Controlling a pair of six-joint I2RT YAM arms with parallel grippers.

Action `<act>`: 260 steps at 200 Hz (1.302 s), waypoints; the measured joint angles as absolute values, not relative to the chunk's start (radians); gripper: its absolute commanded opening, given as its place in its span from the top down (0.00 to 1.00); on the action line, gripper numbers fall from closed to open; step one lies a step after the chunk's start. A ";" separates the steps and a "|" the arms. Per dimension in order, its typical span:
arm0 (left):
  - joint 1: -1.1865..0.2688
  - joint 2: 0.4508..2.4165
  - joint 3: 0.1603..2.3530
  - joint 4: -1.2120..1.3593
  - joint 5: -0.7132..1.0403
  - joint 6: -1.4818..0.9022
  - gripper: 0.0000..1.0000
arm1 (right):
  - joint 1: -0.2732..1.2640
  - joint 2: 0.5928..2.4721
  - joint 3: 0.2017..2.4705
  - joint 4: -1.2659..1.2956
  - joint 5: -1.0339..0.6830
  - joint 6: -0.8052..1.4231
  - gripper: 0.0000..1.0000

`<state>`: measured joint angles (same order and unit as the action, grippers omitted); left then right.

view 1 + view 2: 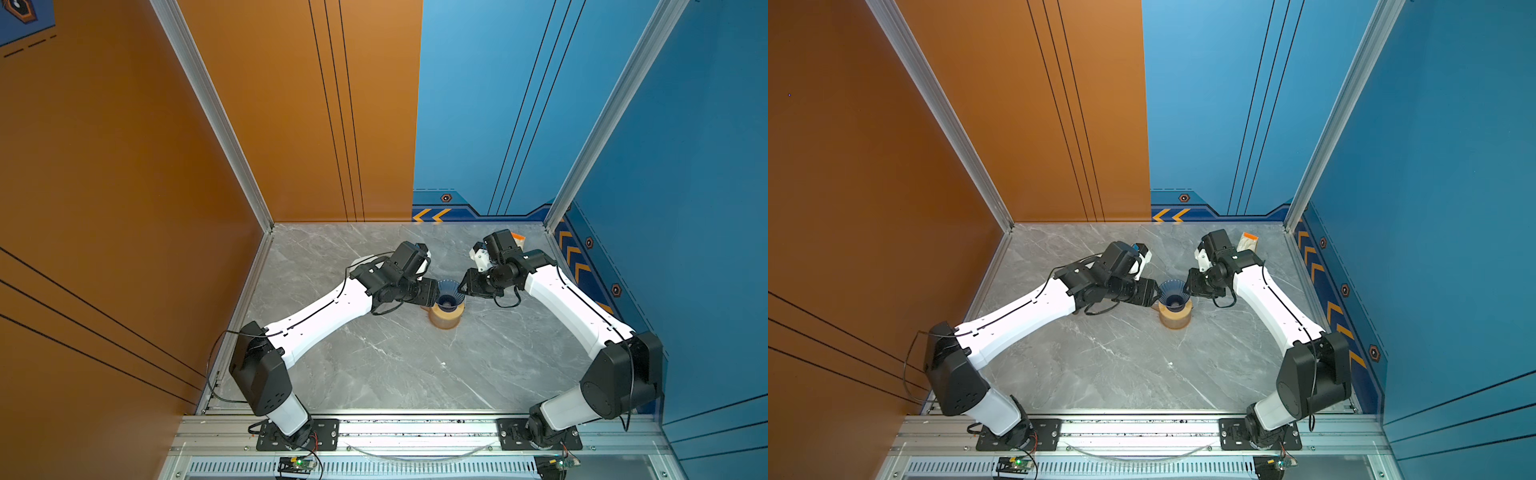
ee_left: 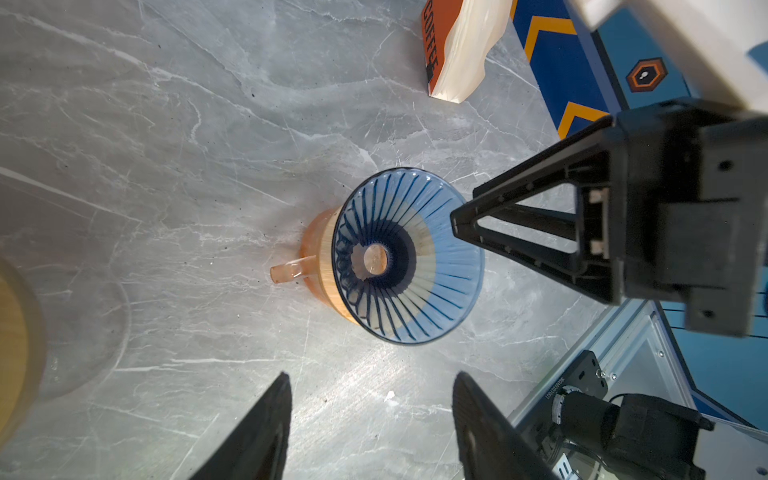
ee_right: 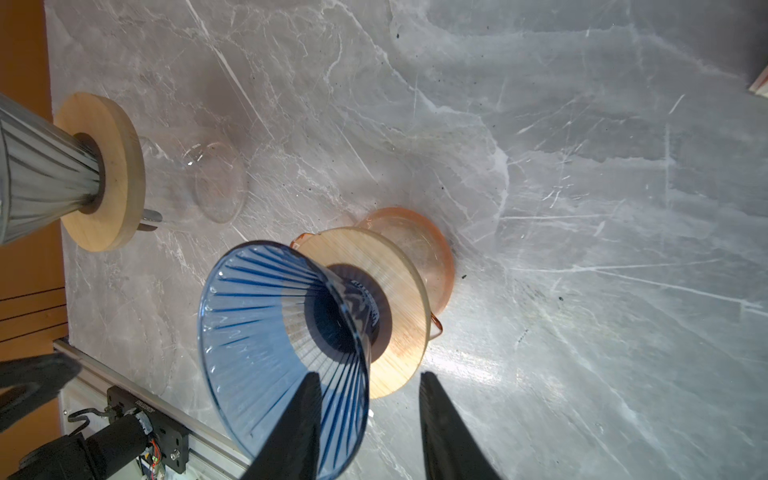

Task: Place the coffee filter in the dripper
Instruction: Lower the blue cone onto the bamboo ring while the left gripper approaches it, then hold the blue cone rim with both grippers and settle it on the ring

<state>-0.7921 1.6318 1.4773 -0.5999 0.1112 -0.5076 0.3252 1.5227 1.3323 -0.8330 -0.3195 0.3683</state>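
Observation:
A blue ribbed glass dripper [image 1: 450, 292] [image 1: 1172, 292] [image 2: 409, 255] [image 3: 266, 328] stands on a wooden collar [image 3: 401, 291] over an orange glass cup [image 1: 445, 319] [image 3: 417, 243] mid-table. Its cone looks bare inside. No loose coffee filter shows, and neither gripper holds one. My right gripper [image 3: 368, 376] [image 1: 461, 286] [image 2: 461, 216] is open, its jaws straddling the dripper's rim with a gap on both sides. My left gripper [image 2: 370, 376] [image 1: 1158, 296] is open beside the dripper's other side, with only bare table between its fingers.
A pack with an orange COFFEE label and pale wrapping [image 2: 457, 45] [image 1: 518, 239] [image 1: 1249, 241] lies at the back right corner. A second, grey ribbed dripper on a wooden collar [image 3: 99, 170] stands over a clear glass vessel [image 3: 216, 183] under my left arm.

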 measured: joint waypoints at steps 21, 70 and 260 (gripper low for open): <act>-0.792 1.666 1.496 -0.599 0.117 -0.519 0.47 | 0.325 1.523 1.332 -0.816 -0.322 0.380 0.68; -0.787 1.728 1.513 -0.599 0.117 -0.549 0.58 | 0.326 1.523 1.331 -0.799 -0.329 0.395 0.77; -0.751 1.827 1.562 -0.569 0.151 -0.570 0.75 | 0.326 1.552 1.314 -0.799 -0.328 0.398 0.91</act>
<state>-0.7506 1.8275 1.5623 -0.5690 0.1513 -0.5701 0.3260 1.5524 1.3140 -0.7990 -0.3283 0.3977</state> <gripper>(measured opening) 0.251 0.094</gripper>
